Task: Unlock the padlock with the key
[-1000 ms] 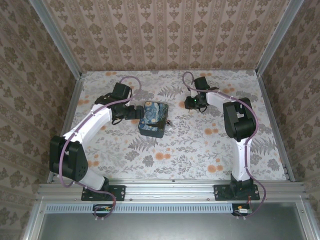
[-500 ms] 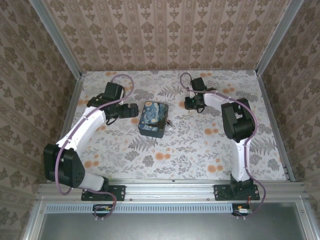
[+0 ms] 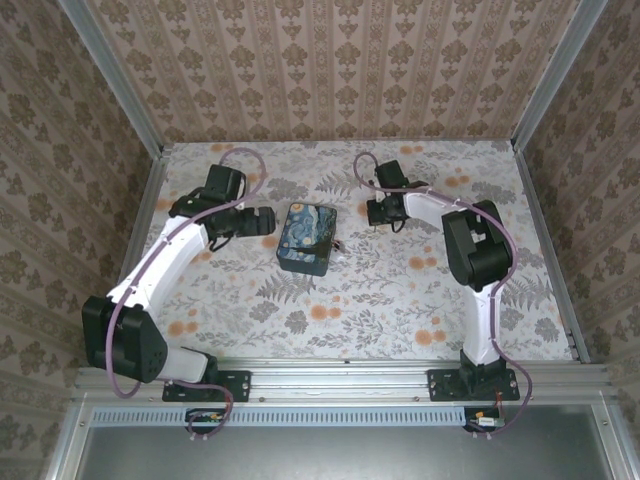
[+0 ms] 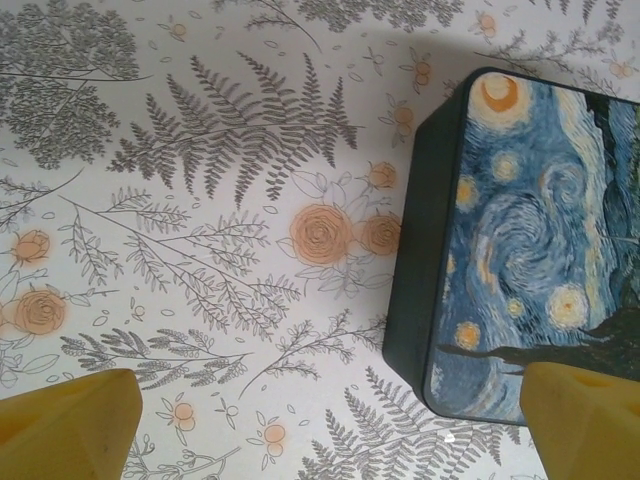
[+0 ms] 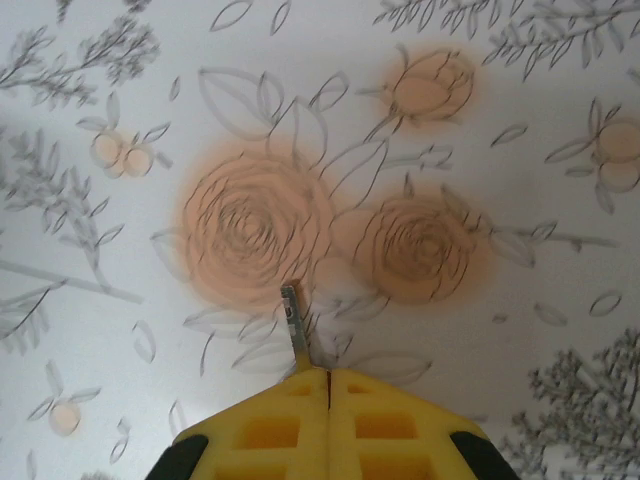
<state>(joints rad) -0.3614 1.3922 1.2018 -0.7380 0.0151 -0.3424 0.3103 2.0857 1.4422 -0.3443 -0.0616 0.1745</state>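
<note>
**A:** Padlock, position and lie?

**B:** The padlock (image 3: 306, 238) is at the right side of the tin box, which lies flat on the floral worktop (image 3: 400, 300), painted face up, left of centre in the overhead frame. The box's long axis runs top to bottom of that frame, with the upper end leaning slightly right.

**A:** Left hand?

**B:** The left hand (image 3: 264, 221) sits just left of the box and is aimed toward it. It is spread wide apart and grips nothing. Overhead, a gap shows between it and the box.

**A:** Right hand?

**B:** The right hand (image 5: 328, 375) is pressed together, clamped on the key (image 5: 293, 325). A thin metal blade sticks out of the seam. Its long axis is near vertical in the wrist frame, tip toward the top and leaning slightly left, over a printed orange rose (image 5: 255, 225). Whether the tip touches the worktop, I cannot tell. Overhead, this hand is to the upper right of the padlock, apart from it.
</note>
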